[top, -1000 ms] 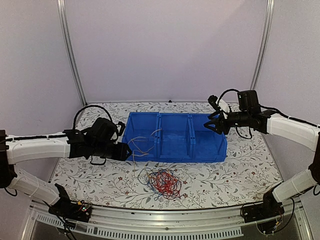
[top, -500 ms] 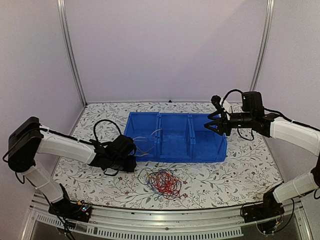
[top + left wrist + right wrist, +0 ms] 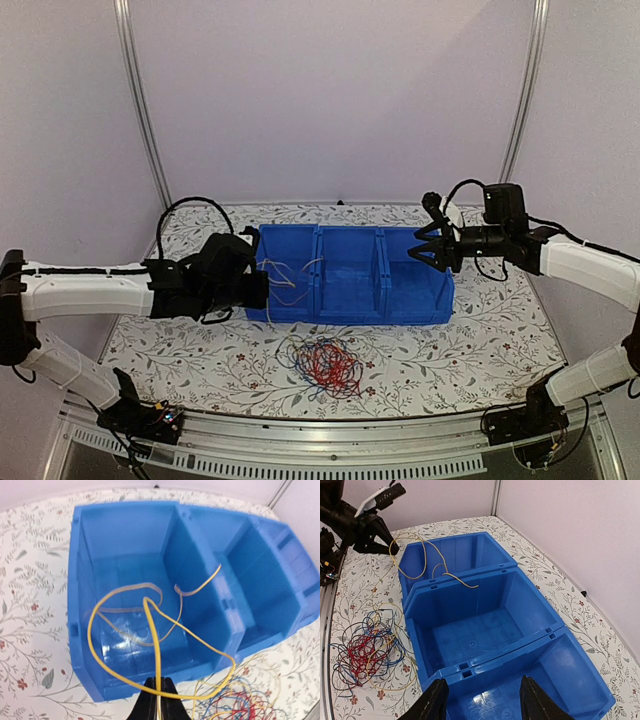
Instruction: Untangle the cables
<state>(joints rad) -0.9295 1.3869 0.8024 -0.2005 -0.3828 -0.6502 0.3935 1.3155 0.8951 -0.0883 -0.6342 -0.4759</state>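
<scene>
We count one tangle of cables [image 3: 322, 365], red, blue and yellow, lying on the table [image 3: 480, 340] just in front of the blue bin [image 3: 350, 300]. A yellow cable [image 3: 154, 650] rises out of it and loops into the leftmost of the bin's three compartments. We cannot tell whether those loops are one wire or two. Of the two grippers, the left gripper [image 3: 159, 682] is pinched tight on that yellow strand at the bin's near-left corner, up and left of the tangle. The right gripper [image 3: 482, 695] hangs over the right compartment, fingers spread, holding nothing, well apart from the tangle.
</scene>
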